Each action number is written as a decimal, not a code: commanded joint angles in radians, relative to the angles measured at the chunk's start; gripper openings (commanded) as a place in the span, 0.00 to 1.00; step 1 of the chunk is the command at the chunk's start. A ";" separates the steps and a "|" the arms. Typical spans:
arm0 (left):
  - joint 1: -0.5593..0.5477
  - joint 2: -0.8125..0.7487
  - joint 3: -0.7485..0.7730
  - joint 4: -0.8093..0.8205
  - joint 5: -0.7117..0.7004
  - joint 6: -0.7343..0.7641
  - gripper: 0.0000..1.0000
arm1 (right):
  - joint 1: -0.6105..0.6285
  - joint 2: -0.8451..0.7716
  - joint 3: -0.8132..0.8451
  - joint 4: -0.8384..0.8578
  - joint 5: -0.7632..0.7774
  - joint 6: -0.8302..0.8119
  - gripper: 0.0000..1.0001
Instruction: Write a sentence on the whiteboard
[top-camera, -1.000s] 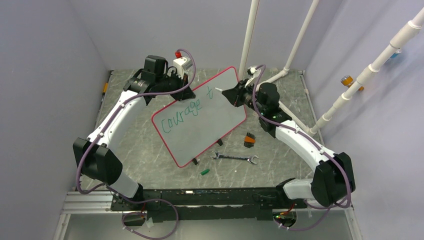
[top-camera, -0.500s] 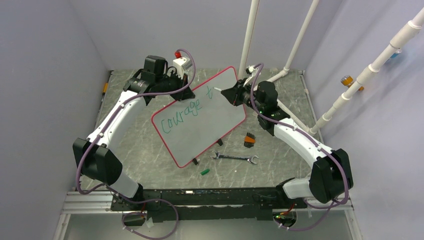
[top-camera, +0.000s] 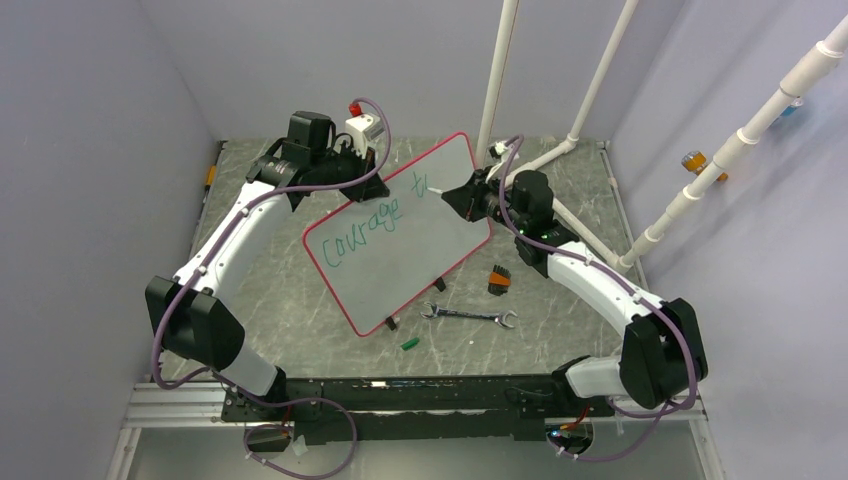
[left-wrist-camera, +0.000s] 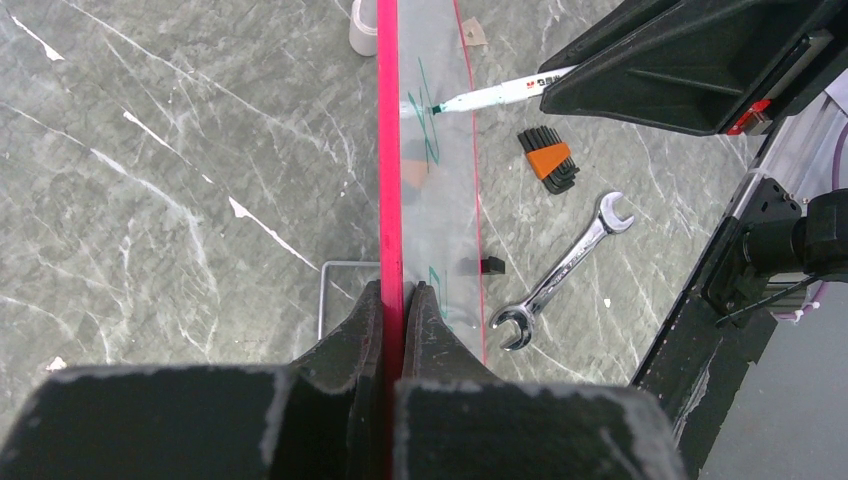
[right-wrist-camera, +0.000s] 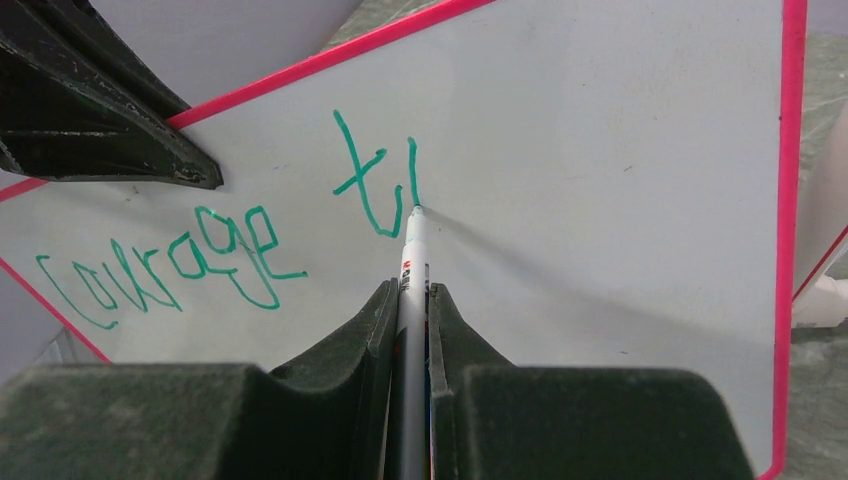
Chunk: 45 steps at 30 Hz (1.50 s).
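The whiteboard (top-camera: 420, 225), white with a red rim, stands tilted up off the table. My left gripper (top-camera: 372, 185) is shut on its upper-left rim (left-wrist-camera: 390, 200). Green lettering, the sentence (top-camera: 370, 225), reads "Courage t" plus a fresh stroke (right-wrist-camera: 412, 180). My right gripper (top-camera: 460, 193) is shut on a white marker (right-wrist-camera: 412, 260). The marker tip touches the board just right of the "t". The marker also shows in the left wrist view (left-wrist-camera: 495, 95).
On the table near the board's lower edge lie a wrench (top-camera: 468, 316), an orange and black hex key set (top-camera: 499, 279) and a green marker cap (top-camera: 409, 343). White pipes (top-camera: 497, 75) stand behind the board. Walls close in on both sides.
My right gripper has moved the marker down along the board, leaving a new green stroke after the "t". The left gripper and board have held still.
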 joint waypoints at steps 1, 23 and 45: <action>-0.010 -0.015 -0.025 -0.063 -0.080 0.115 0.00 | -0.003 -0.030 0.015 -0.004 0.044 -0.014 0.00; -0.016 -0.011 -0.027 -0.060 -0.060 0.109 0.00 | -0.003 0.046 0.148 -0.019 0.035 -0.035 0.00; -0.020 -0.029 -0.038 -0.038 -0.126 0.084 0.00 | -0.001 -0.079 0.080 -0.086 -0.036 -0.017 0.00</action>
